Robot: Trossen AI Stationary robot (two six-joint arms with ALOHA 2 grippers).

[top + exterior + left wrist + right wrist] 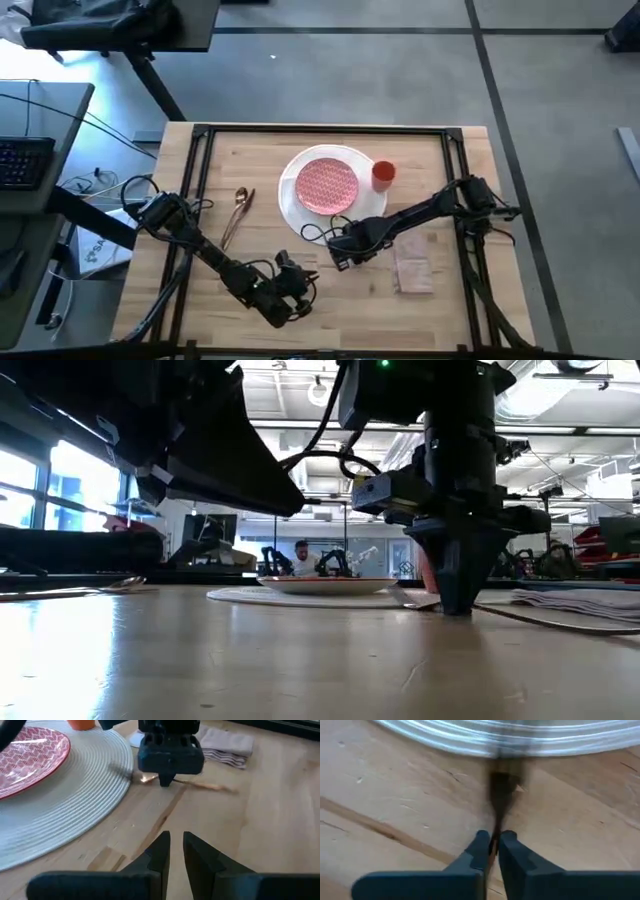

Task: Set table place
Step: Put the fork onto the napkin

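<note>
1. The right claw (pixel 341 250) is down at the worktop (pixel 340 310), just off the rim of the large white plate (pixel 300 215), its fingers (pixel 480 847) clenched on a thin copper utensil (pixel 210 785) that lies flat on the wood.
2. Both wrist views show that pinch; the high view hides it under the arm.
3. The left wrist view and the low view show the utensil's handle running out from under the right claw toward the pale pink napkin (pixel 412 265), which lies past that claw, away from the plate.
4. The red-patterned plate (pixel 326 184) sits on the white plate beyond the right claw, and the orange cup (pixel 383 175) stands just beside the white plate's rim.
5. The left claw (pixel 172 851) hangs above bare wood, well short of the plates and facing the right claw, with its fingers nearly together around nothing.
6. A copper spoon (pixel 236 212) lies on the far side of the white plate from the right claw; the high view shows it plainly, the low view only as a faint sliver.
7. The low view adds the room behind, with a person (pixel 300 558) seated far off.
</note>
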